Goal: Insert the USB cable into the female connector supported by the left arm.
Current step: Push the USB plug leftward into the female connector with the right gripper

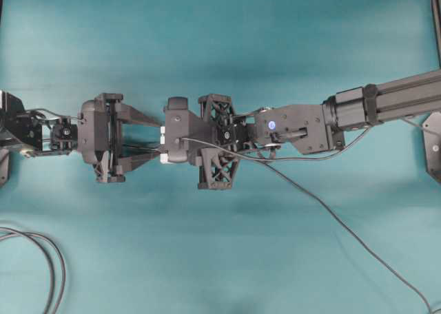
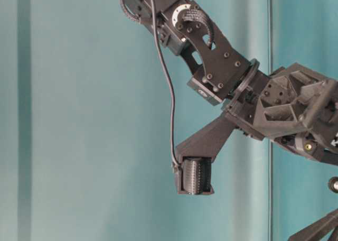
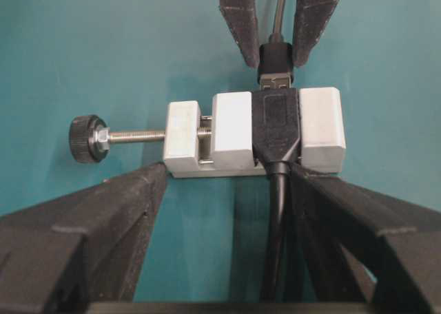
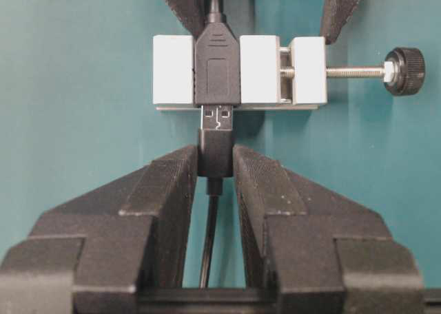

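- Two grippers meet nose to nose at mid-table; start with your right gripper (image 4: 216, 164), whose jaws are clamped on the black plug body of the USB cable (image 4: 215, 152), the cable itself trailing back between the fingers toward the wrist.
- Just ahead of those fingertips, the silver tip of the plug is at the mouth of the female connector (image 4: 217, 63); part of the metal shell is bare, so you can judge the plug as started but not fully seated.
- That one relation decides the coming move: the socket lies straight ahead of the right gripper, and plug, socket and both cables share one long axis, so what remains is likely a straight push along that line with no sideways correction.
- Watch for tilt as you press; a skewed plug could jam or shove the clamp back.
- Holding the socket is a small white vise (image 3: 255, 131), its two blocks pinching the connector, with a dark-knobbed screw (image 3: 88, 138) sticking out to one side.
- Your left gripper (image 3: 227, 173) stands with its jaws wide apart, the fingers bracing the near face of the vise from behind; you cannot tell from these views how firmly they bear on it.
- Both arms are equally near the joint, but only the right one carries the moving part.
- Further out, the teal table (image 1: 220, 25) carries a loop of thicker black cable (image 1: 52, 266) at the left corner of the overhead view, well apart from the work.
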### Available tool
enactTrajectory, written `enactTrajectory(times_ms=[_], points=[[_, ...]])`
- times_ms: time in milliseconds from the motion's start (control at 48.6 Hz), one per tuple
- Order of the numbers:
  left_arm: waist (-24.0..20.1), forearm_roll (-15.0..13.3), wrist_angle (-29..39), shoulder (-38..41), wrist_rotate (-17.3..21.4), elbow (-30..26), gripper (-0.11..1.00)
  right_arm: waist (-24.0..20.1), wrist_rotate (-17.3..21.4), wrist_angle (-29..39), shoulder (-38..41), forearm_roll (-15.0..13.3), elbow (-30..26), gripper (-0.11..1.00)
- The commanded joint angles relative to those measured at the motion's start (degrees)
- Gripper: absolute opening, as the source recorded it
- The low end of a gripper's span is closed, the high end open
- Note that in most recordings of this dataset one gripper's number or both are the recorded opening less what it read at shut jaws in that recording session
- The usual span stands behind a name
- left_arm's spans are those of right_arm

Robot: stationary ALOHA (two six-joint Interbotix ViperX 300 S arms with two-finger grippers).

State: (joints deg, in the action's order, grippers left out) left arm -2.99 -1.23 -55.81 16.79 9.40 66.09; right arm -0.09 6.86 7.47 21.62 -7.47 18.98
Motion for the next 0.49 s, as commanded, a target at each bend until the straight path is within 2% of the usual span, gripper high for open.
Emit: enactTrajectory(times_ms=[0,473], points=[[1.14,0.0,-0.18,-0.35,0.26,-1.58,0.83,-0.18,0.09,-0.7,-0.97,-0.26,-1.85,0.21],[3.08,0.09,0.0,-0.44,0.35,-2.02,0.83,0.0,0.0,-0.53,-0.97,-1.23,-2.99,0.21]])
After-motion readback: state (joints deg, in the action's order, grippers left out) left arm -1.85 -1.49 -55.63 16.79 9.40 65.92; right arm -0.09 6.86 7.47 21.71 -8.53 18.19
